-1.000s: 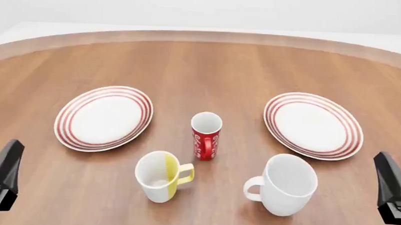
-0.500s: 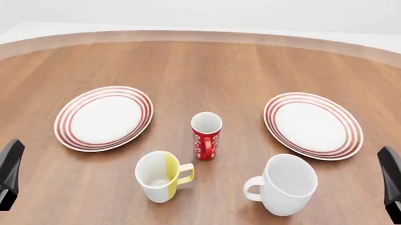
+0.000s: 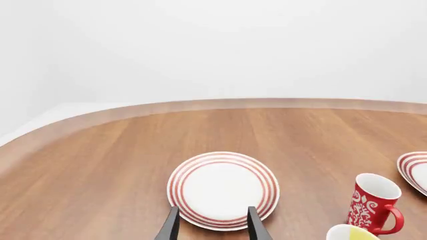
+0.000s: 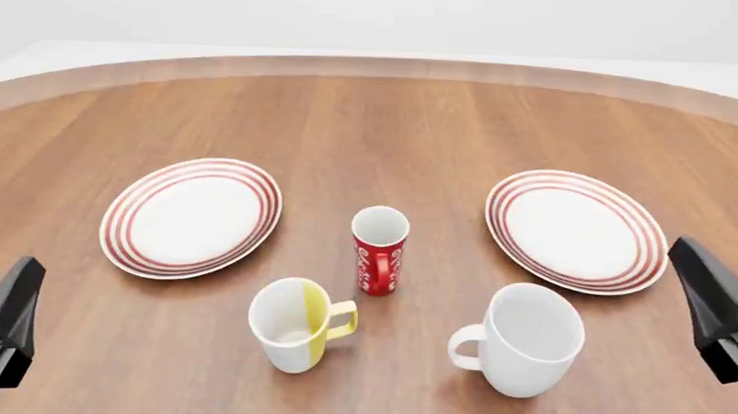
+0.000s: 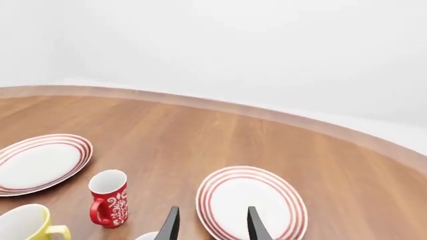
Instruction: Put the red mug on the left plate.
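The red mug (image 4: pixel 379 249) stands upright at the table's middle, handle toward the arms' side. It also shows in the left wrist view (image 3: pixel 373 204) and the right wrist view (image 5: pixel 109 199). The left plate (image 4: pixel 191 216) lies flat to the mug's left, with nothing on it (image 3: pixel 223 189). My left gripper (image 4: pixel 9 314) is at the near left edge, open and empty (image 3: pixel 212 227), pointing at the left plate. My right gripper (image 4: pixel 710 293) is at the near right edge, open and empty (image 5: pixel 212 226), by the right plate.
A matching right plate (image 4: pixel 576 230) lies right of the red mug. A white mug with a yellow stripe (image 4: pixel 294 324) and a big plain white mug (image 4: pixel 525 339) stand nearer the arms. The wooden table (image 4: pixel 385 125) has a curved far edge.
My right gripper has risen and moved a little toward the table's middle. The left gripper, the mugs and the plates have not moved.
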`<state>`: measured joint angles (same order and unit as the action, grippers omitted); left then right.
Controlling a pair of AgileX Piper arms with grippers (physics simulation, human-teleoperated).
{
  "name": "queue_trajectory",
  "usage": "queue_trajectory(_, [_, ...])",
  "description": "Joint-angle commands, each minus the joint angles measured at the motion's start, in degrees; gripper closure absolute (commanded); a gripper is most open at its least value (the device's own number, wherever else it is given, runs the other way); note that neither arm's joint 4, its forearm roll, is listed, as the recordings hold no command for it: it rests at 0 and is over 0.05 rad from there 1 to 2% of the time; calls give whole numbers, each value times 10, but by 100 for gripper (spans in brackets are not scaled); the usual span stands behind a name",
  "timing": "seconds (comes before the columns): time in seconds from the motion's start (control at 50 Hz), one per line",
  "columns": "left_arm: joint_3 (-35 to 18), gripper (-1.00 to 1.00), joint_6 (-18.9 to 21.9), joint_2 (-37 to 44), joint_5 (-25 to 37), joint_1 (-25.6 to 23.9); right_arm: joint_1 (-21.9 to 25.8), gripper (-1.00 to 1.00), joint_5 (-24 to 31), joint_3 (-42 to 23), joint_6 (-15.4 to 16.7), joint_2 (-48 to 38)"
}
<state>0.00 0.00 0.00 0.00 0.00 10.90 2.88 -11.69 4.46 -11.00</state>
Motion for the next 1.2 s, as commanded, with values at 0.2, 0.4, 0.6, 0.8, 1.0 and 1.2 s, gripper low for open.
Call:
queue_trajectory(0.2, [0,-100,0,0,0,0,73,-100,-64,-39,14,-141])
queue_trajectory(0.4, [0,-100,0,0,0,0,102,-100,-76,-57,16,-191])
queue_trajectory(0.6, [0,-100,0,0,0,0,139,-100,-87,-83,24,-254])
queue_trajectory(0.8, [0,-100,0,0,0,0,172,-100,-83,-106,13,-284])
queue_trajectory(1.0, [0,-100,0,0,0,0,189,-100,-48,-148,-20,-314])
queue_trajectory(1.2, [0,-100,0,0,0,0,213,-100,30,-219,-49,-362])
